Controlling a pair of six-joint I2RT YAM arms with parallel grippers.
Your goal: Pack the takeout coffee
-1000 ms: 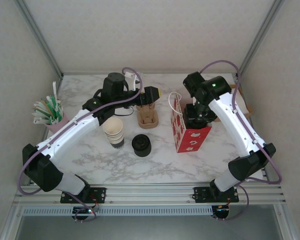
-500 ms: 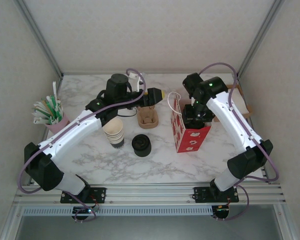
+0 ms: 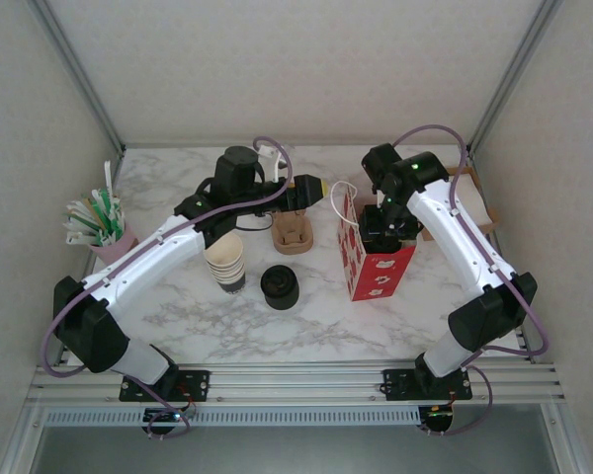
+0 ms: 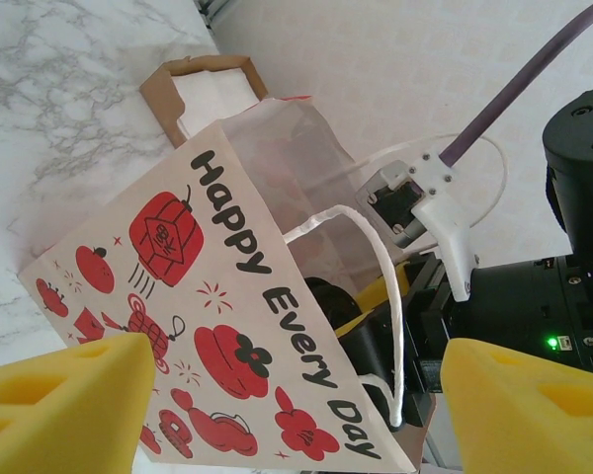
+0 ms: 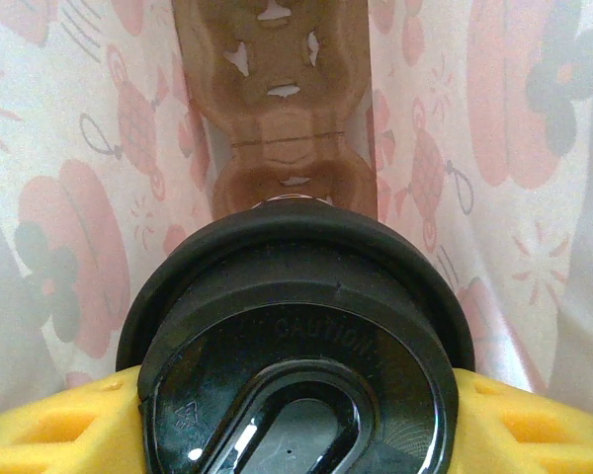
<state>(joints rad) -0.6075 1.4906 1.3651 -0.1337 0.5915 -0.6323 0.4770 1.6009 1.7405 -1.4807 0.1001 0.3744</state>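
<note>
Takeout coffee, a small cup under a round black plastic lid, hangs upright inside the red-printed paper bag, pinched between the right yellow fingers, straight above a brown moulded carrier; left fingers spread, outside.

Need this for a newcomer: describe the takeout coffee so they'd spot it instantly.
Find the red-patterned paper bag right of centre on the marble table; the right gripper reaches into its top. Between yellow fingers sits the takeout coffee, capped by a round black plastic lid, unlike the bare lid stack and lidless cups outside.
</note>
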